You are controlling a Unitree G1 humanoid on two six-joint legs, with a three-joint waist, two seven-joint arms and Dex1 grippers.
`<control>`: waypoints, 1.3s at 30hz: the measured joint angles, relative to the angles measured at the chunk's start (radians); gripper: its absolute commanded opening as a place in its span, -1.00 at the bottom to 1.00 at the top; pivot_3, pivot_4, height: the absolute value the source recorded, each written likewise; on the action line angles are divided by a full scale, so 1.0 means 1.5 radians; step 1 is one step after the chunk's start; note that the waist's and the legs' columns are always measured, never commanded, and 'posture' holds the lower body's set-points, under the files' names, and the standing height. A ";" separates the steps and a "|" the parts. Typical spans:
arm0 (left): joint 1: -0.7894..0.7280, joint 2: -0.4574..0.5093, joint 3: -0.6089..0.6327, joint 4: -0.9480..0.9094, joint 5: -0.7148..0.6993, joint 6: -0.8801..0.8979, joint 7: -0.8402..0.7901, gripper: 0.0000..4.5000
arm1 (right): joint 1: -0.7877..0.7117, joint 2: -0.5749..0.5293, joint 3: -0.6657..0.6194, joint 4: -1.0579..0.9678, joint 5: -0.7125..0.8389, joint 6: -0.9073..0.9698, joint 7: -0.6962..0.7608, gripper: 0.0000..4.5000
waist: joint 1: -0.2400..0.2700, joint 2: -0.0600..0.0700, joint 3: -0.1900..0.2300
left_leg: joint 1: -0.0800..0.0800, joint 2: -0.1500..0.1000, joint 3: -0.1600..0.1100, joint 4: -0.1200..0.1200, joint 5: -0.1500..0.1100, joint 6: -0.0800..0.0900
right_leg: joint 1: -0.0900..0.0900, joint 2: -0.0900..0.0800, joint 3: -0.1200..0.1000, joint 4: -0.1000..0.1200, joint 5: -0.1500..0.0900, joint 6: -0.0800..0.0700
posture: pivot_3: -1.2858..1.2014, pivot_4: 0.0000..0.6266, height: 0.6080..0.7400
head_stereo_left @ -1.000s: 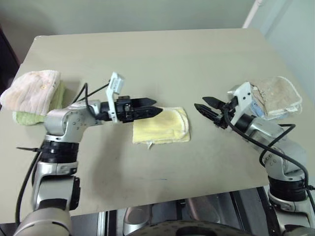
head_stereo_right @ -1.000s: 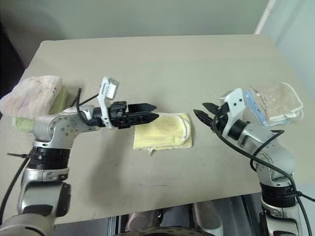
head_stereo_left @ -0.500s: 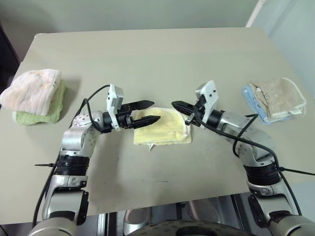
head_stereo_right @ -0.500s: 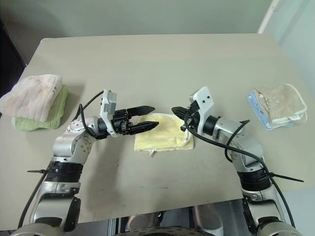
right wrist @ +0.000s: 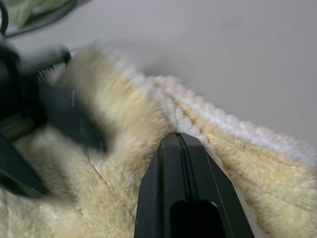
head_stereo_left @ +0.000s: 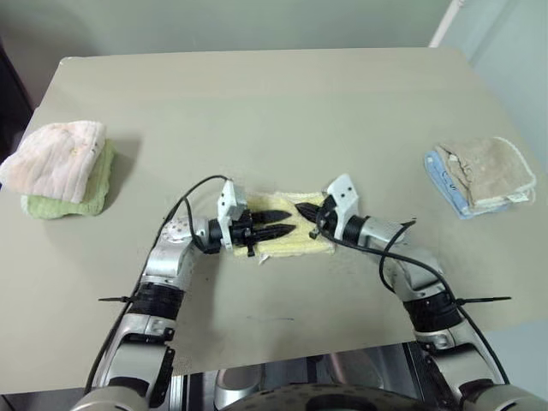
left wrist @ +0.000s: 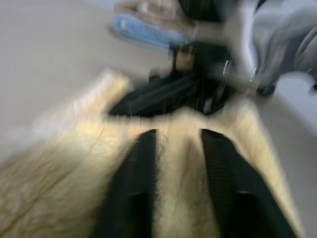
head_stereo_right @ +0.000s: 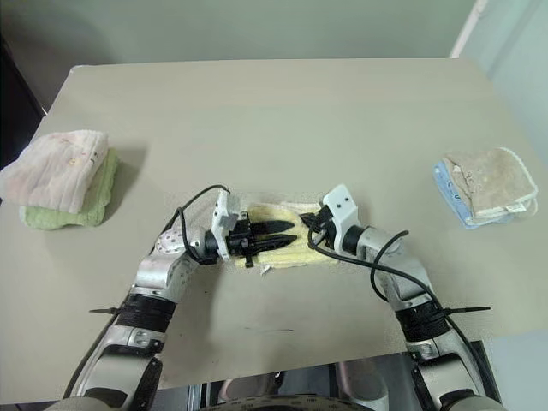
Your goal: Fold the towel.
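Yellow terry makes up the towel [head_stereo_left: 287, 233], already folded small at the desk's [head_stereo_left: 274, 111] middle. Both claws lie low on it, tips facing, probably to flatten it. The left claw [head_stereo_left: 282, 223] has its 2 fingers slightly apart with pile between; the right claw [head_stereo_left: 305, 208] is pressed together.

towel [head_stereo_left: 291, 242] middle hidden under both hands, left wrist view blurred

The towel [head_stereo_left: 287, 231] is lying mid-table [head_stereo_left: 274, 103] toward the front edge; two stacked towels [head_stereo_left: 58, 167] are sitting near the left edge, another folded stack [head_stereo_left: 479, 175] near the right edge.
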 measured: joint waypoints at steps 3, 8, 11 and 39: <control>-0.011 -0.016 -0.005 0.054 0.030 -0.086 0.002 -0.77 | 0.000 0.005 0.000 0.025 -0.023 -0.031 -0.009 -1.00 | 0.001 0.004 -0.002 | 0.004 0.000 0.000 0.002 -0.001 0.002 | 0.006 0.000 0.000 -0.001 -0.003 -0.004 | 0.03 -0.52 1.00; -0.021 -0.045 0.010 0.108 0.040 -0.142 0.016 -0.77 | 0.001 0.006 -0.005 0.046 -0.035 -0.055 -0.010 -1.00 | 0.001 0.007 -0.004 | 0.007 -0.002 -0.002 0.003 0.000 0.004 | 0.010 0.000 0.001 -0.001 -0.004 0.002 | 0.03 -0.52 1.00; -0.025 -0.046 0.017 0.112 0.026 -0.121 -0.001 -0.70 | 0.001 0.006 -0.013 0.045 -0.033 -0.054 -0.004 -1.00 | 0.001 0.008 -0.005 | 0.006 -0.002 -0.003 0.003 0.000 0.004 | 0.009 0.000 0.001 -0.001 -0.004 0.002 | 0.03 -0.52 1.00; -0.017 0.005 0.108 -0.032 -0.124 0.059 -0.074 -0.93 | -0.033 -0.029 -0.143 -0.074 0.090 0.099 0.007 -1.00 | -0.002 0.009 -0.004 | -0.003 -0.001 -0.002 0.003 -0.006 0.001 | -0.001 0.000 0.000 -0.002 -0.004 0.002 | 0.03 -0.52 1.00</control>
